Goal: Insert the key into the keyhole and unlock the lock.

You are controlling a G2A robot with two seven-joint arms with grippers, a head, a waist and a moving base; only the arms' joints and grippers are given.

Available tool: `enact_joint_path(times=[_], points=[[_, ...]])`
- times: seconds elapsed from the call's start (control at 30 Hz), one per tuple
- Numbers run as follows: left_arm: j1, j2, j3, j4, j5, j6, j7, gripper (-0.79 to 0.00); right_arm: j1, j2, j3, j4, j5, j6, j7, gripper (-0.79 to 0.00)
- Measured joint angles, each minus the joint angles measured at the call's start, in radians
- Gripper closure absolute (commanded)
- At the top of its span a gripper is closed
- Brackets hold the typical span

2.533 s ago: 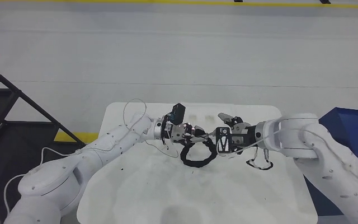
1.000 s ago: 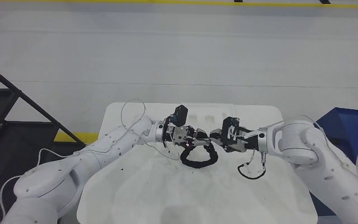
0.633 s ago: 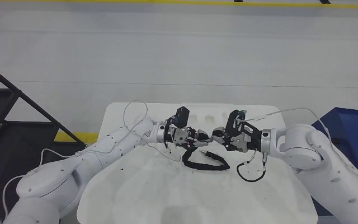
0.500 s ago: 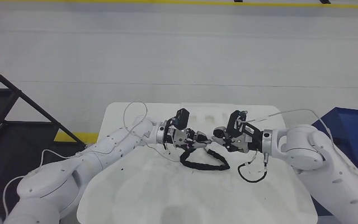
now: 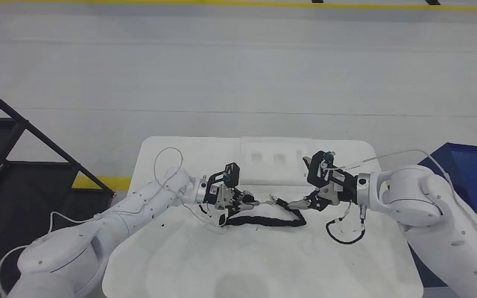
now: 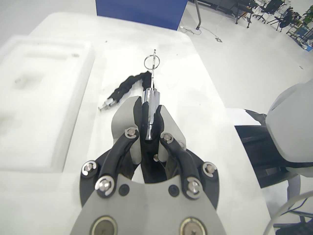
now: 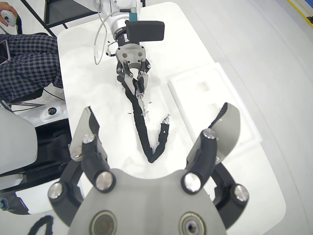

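LOCK IN HAND: The lock (image 6: 150,103), a chrome barrel on a black sleeved cable (image 7: 140,123), sits clamped between the fingers of your left gripper (image 6: 146,107), low over the table (image 7: 171,25) near its middle. The key (image 6: 153,76) is seated in the barrel's end and points toward your right arm, with its ring (image 6: 151,62) at the outer end.

The cable's metal tip (image 7: 166,119) lies loose on the table, apart from the barrel, so the lock reads as already open.

The left grip looks meant to steady the barrel against a turning key. It pinches the barrel by its sides and leaves the keyhole end clear.

Your right gripper (image 7: 157,112) hangs wide open and empty just past the cable's bend, facing the key.

A white foam tray (image 7: 179,91) rests beside the cable, toward the table's far edge.
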Motion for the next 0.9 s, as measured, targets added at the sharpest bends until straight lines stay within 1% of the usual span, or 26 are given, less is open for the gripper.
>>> enact_joint_path(times=[0.2,0.23,0.27,0.3,0.43,0.57,0.67,0.77,0.83,0.9], points=[[0.025,-0.006,-0.012,0.033,0.029,0.000,-0.040,0.000,0.007,-0.003,-0.015,0.016,-0.013,-0.018,-0.006,-0.785],[0.027,-0.009,-0.013,0.031,0.037,0.000,-0.043,-0.092,0.010,-0.004,-0.018,0.018,-0.013,-0.020,-0.007,-0.785],[0.029,-0.011,-0.015,0.030,0.045,0.000,-0.044,-0.391,0.012,-0.004,-0.020,0.021,-0.014,-0.022,-0.007,-0.785],[0.032,-0.013,-0.017,0.030,0.054,0.000,-0.045,-0.785,0.016,-0.005,-0.023,0.025,-0.015,-0.025,-0.007,-0.785],[0.033,-0.021,-0.031,0.037,0.073,0.000,-0.051,-0.785,0.026,-0.008,-0.032,0.039,-0.019,-0.033,-0.010,-0.785],[0.021,-0.026,-0.061,0.025,0.095,0.001,-0.020,-0.785,0.034,-0.012,-0.046,0.058,-0.028,-0.058,-0.035,-0.785],[0.001,-0.023,-0.093,-0.007,0.168,0.025,0.061,-0.785,0.044,-0.018,-0.063,0.088,-0.042,-0.094,-0.075,-0.785],[-0.020,-0.013,-0.126,-0.014,0.254,0.042,0.165,-0.785,0.065,-0.026,-0.082,0.126,-0.066,-0.145,-0.126,-0.785],[-0.042,-0.006,-0.150,-0.010,0.306,0.040,0.230,-0.785,0.087,-0.033,-0.092,0.165,-0.078,-0.176,-0.174,-0.785],[-0.069,-0.001,-0.171,0.002,0.343,0.014,0.275,-0.785,0.113,-0.043,-0.103,0.215,-0.076,-0.201,-0.232,-0.785]])
